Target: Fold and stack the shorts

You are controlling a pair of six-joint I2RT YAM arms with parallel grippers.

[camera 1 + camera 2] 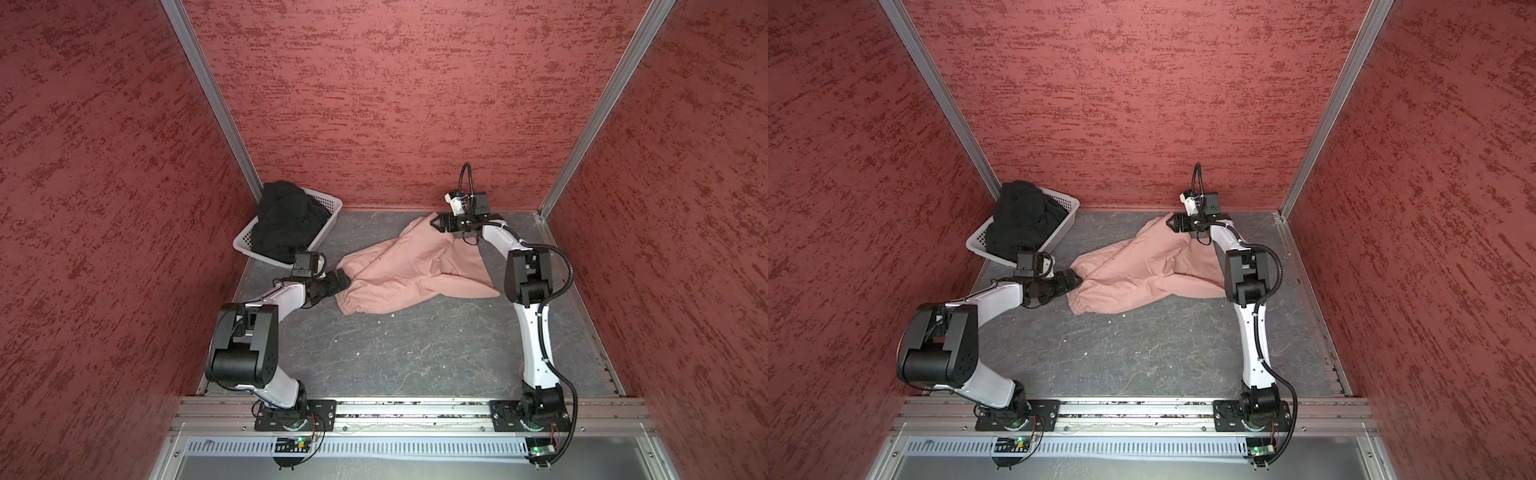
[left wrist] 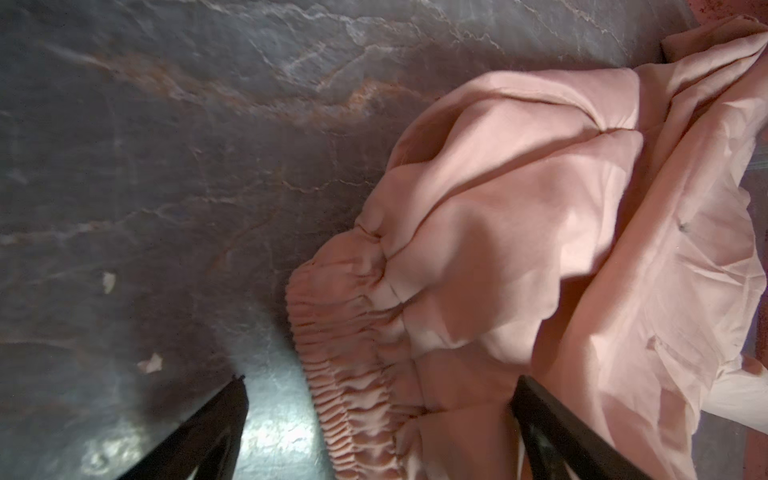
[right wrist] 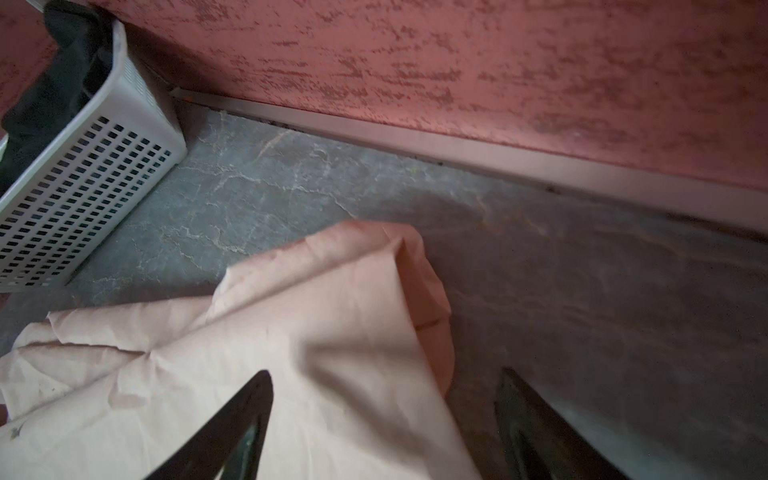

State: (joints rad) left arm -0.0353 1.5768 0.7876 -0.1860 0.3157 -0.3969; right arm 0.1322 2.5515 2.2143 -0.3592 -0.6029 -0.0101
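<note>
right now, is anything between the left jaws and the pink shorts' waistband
Nothing visible. The left jaws stand open with the gathered waistband of the pink shorts lying between them, and only bare table beside it. The white basket holding the black shorts sits apart, toward the back corner.

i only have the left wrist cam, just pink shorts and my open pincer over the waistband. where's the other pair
Observer: The black shorts are heaped in the white basket at the far left corner of the table, not yet taken out.
Operator: ok where's the right arm
Observer: The right pincer is at the far end of the pink shorts, opposite your waistband end.
Operator: is it gripping the cloth
Observer: No. In the right wrist view its jaws stand apart, one over the cloth and one over bare table, with nothing pinched.
</note>
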